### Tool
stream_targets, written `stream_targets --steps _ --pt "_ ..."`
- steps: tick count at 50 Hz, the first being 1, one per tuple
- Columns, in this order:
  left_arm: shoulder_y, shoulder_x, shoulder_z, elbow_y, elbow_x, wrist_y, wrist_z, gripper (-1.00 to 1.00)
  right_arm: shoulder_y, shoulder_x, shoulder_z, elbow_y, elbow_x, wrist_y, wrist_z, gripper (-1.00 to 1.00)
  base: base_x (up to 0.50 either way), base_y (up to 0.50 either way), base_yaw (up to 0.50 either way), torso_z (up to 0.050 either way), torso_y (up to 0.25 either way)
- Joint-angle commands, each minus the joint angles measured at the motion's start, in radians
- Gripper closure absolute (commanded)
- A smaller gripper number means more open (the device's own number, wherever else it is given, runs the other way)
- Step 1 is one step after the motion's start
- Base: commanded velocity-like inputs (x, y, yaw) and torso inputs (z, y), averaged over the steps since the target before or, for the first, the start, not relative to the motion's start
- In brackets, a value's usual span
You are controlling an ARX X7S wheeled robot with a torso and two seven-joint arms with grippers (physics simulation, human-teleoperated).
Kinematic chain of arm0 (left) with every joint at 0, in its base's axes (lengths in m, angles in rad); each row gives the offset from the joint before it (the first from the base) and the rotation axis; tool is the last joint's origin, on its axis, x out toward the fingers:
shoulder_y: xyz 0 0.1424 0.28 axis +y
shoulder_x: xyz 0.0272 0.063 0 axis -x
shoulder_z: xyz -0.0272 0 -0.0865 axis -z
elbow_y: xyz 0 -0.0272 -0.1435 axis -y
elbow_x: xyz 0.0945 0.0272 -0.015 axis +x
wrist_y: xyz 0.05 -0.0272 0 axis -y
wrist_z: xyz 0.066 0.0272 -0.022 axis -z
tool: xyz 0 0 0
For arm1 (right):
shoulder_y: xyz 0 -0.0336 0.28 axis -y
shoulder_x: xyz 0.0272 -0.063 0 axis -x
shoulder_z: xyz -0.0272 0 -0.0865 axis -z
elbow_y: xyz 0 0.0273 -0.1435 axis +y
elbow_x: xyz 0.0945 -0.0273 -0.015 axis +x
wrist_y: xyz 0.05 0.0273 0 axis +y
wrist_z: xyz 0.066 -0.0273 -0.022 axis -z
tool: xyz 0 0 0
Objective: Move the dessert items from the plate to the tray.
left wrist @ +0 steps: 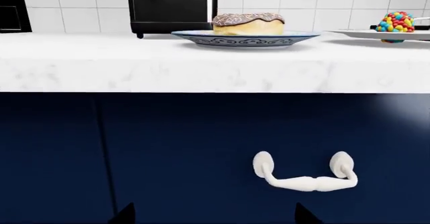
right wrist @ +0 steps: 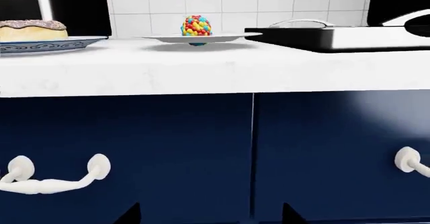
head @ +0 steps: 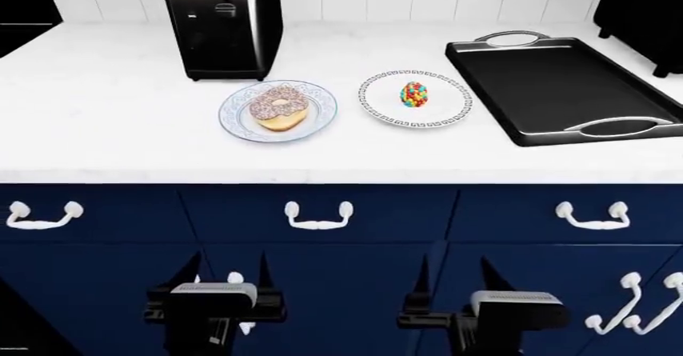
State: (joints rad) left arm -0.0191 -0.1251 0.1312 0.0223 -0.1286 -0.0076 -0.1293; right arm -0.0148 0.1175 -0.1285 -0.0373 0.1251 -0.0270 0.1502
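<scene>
A chocolate-iced donut (head: 280,108) lies on a blue-rimmed plate (head: 239,124) in front of the toaster. A lump of coloured candies (head: 414,94) stands on a second, white patterned plate (head: 373,104) to its right. The black tray (head: 565,84) with silver handles sits empty at the counter's right. Both grippers hang below the counter edge, facing the navy drawer fronts. My left gripper (head: 229,266) (left wrist: 215,216) is open and holds nothing. My right gripper (head: 457,270) (right wrist: 209,215) is open too. The wrist views show the donut (left wrist: 247,23) (right wrist: 32,30), the candies (left wrist: 396,22) (right wrist: 196,26) and the tray (right wrist: 349,36) from counter height.
A black and silver toaster (head: 222,22) stands behind the donut plate. The white marble counter's front edge (head: 341,172) overhangs navy drawers with white handles (head: 318,216) (left wrist: 303,176) (right wrist: 54,178). Dark appliances sit at the far left (head: 21,8) and far right (head: 641,12).
</scene>
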Motion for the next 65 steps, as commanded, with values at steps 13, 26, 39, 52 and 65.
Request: stream_targets --steps 13,26,39,52,65 --pt "0.021 -0.025 0.04 0.053 -0.029 -0.012 0.008 -1.0 -0.059 0.033 -0.012 -0.099 0.03 -0.024 0.016 -1.0 0.0 0.0 0.0 0.05 0.0" --pt "0.04 -0.099 0.065 0.279 -0.126 -0.153 0.016 -1.0 -0.065 0.047 -0.064 -0.11 0.031 -0.008 -0.01 -1.0 0.0 0.0 0.0 0.05 0.0" --pt "-0.414 -0.203 -0.196 0.766 -0.64 -1.144 -0.099 -1.0 0.163 0.394 0.348 -0.871 0.824 1.04 0.176 -1.0 0.0 0.0 0.0 0.002 0.0" --pt "-0.847 -0.263 -0.372 0.535 -1.183 -1.558 -0.363 -1.0 0.721 0.648 0.251 -0.594 1.625 1.335 0.612 -1.0 0.0 0.0 0.0 0.007 0.0" --pt "-0.987 -0.379 -0.262 0.352 -1.457 -1.526 -0.558 -1.0 0.922 0.739 0.098 -0.501 1.84 1.32 0.774 -1.0 0.0 0.0 0.0 0.05 0.0"
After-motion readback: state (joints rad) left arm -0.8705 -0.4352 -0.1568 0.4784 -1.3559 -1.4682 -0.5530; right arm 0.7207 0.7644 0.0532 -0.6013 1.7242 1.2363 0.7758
